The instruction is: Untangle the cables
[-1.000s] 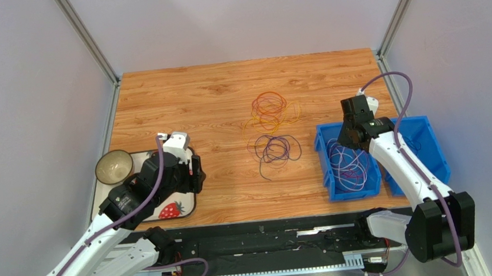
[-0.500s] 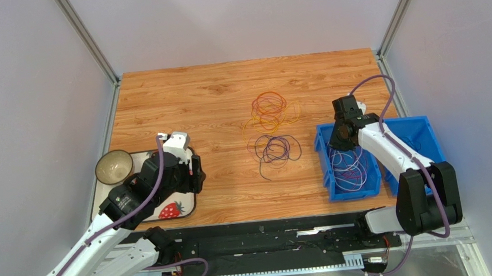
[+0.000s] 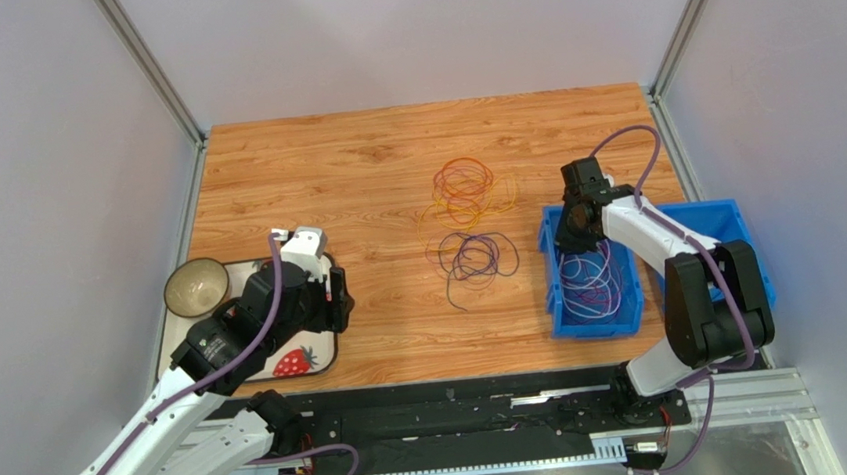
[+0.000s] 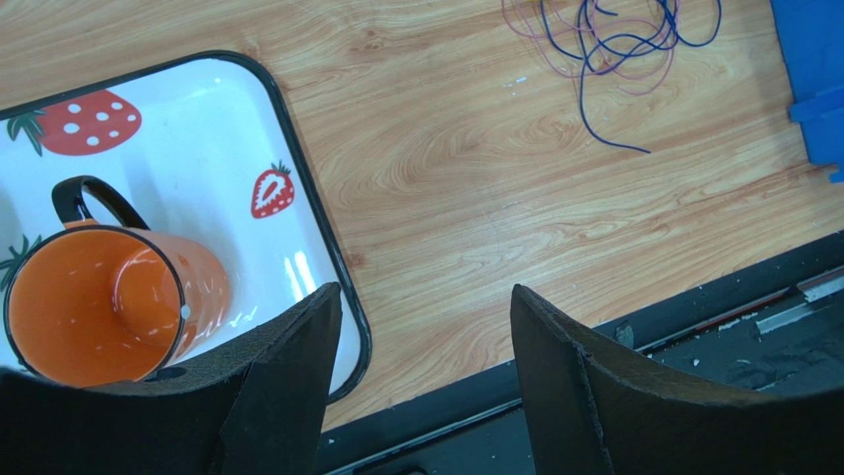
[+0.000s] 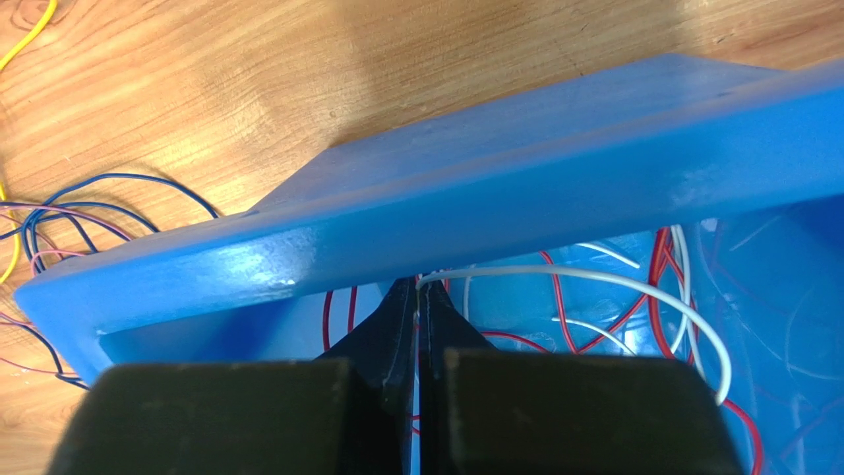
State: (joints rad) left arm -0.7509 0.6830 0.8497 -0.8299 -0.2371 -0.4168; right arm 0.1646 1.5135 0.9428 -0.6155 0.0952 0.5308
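Observation:
Two loose heaps of cables lie mid-table: an orange and yellow heap (image 3: 464,186) and a purple and blue heap (image 3: 472,258), which also shows in the left wrist view (image 4: 614,30). More white and red cables (image 3: 589,285) lie in a blue bin (image 3: 553,295). My right gripper (image 5: 418,287) is down inside that bin, against its far-left wall (image 5: 495,198), shut on a thin white cable (image 5: 594,277) that arcs out from its tips over red cables (image 5: 604,322). My left gripper (image 4: 424,292) hangs open and holds nothing, above the right rim of a tray (image 4: 327,247).
The white strawberry tray (image 3: 333,341) at the near left holds an orange mug (image 4: 99,307), with a beige bowl (image 3: 195,288) on its far corner. A second blue bin (image 3: 736,240) stands right of the first. The table's near edge meets a black rail (image 3: 446,406).
My right gripper has swung left and down to the bin's far-left wall, its arm folding up, and the bin has shifted slightly left. The left arm has not moved.

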